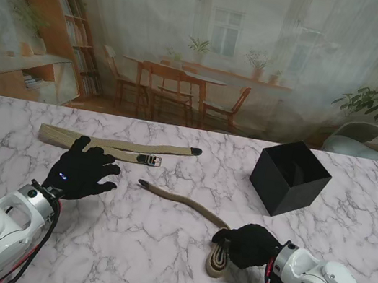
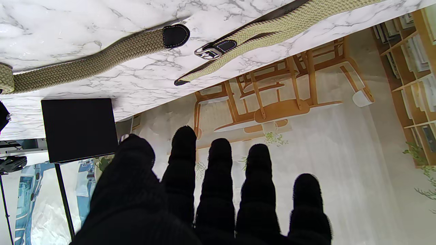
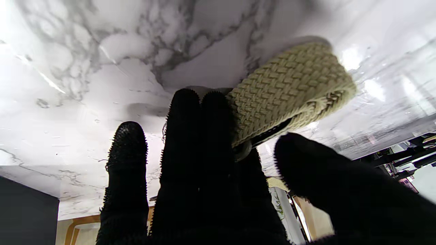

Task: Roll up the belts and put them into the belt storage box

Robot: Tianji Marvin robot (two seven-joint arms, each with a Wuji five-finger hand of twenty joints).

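A tan woven belt (image 1: pixel 185 203) lies mid-table, its dark tip pointing left and its near end wound into a small roll (image 1: pixel 218 260). My right hand (image 1: pixel 251 246) is part open around that roll (image 3: pixel 289 88), fingers (image 3: pixel 201 153) on one side and thumb on the other. A paler khaki belt (image 1: pixel 115 147) with a metal buckle (image 1: pixel 153 159) lies farther back on the left. My left hand (image 1: pixel 83 170) hovers open just nearer than it, fingers (image 2: pixel 218 190) spread, holding nothing. The black open-top storage box (image 1: pixel 290 178) stands at the far right with nothing visible inside.
The marble table (image 1: pixel 152 267) runs to a far edge close behind the khaki belt (image 2: pixel 272 30) and the box (image 2: pixel 80 129). In the left wrist view the tan belt's dark tip (image 2: pixel 175 35) lies close to the buckle (image 2: pixel 209 51).
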